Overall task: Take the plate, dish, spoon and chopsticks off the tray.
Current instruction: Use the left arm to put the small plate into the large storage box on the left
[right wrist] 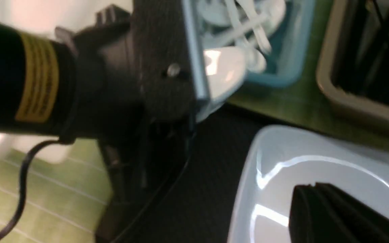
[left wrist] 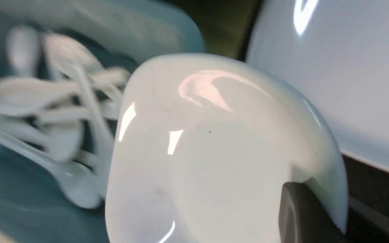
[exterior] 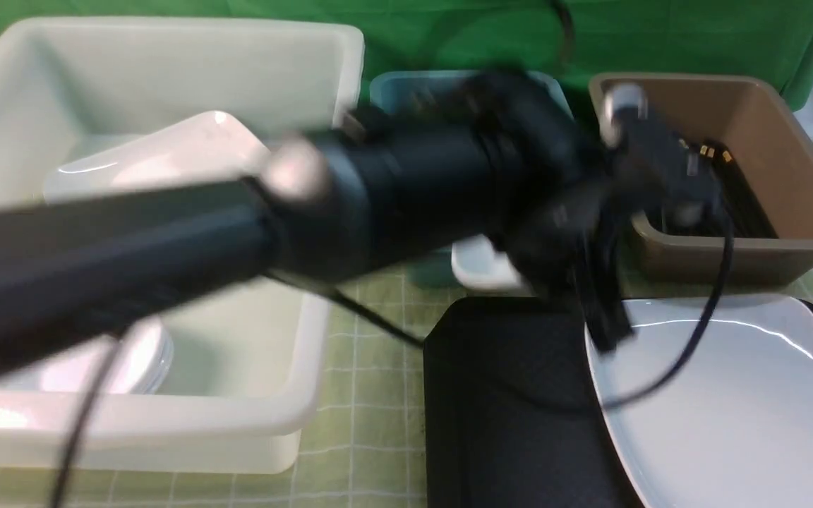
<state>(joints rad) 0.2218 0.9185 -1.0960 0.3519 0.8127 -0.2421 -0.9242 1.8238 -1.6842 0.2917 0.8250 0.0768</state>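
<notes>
Tray [exterior: 505, 395]: one, black, flat on the green-checked bench [exterior: 371, 367], right of centre and nearest the front camera.
Plate [exterior: 731, 402]: one, large, glossy white, lying on the right part of the tray.
Dish [exterior: 480, 264]: one, small, white, at the tray's far edge, just in front of the teal tub; cannot tell whether touching the tray or clear of it.
Left claw [exterior: 530, 271]: pinched narrow on the dish's rim, one dark finger [left wrist: 302, 216] against the wall; arm blurred across the front view.
Right claw [right wrist: 319, 209]: fingers together, holding nothing, poised over the plate.
Spoons [left wrist: 56, 111]: several, white, heaped criss-cross in the teal tub [exterior: 396, 92]; too blurred for a firm count.
Chopsticks [exterior: 738, 190]: black sticks with gold bands, lying in the brown tub [exterior: 773, 134]; number unclear.
Tubs: three in all, white at the left, teal at the middle back, brown at the right, all off the tray.
White tub [exterior: 166, 63]: one leaning plate [exterior: 166, 159] inside, plus more white crockery [exterior: 124, 360] on its floor, count unclear.
</notes>
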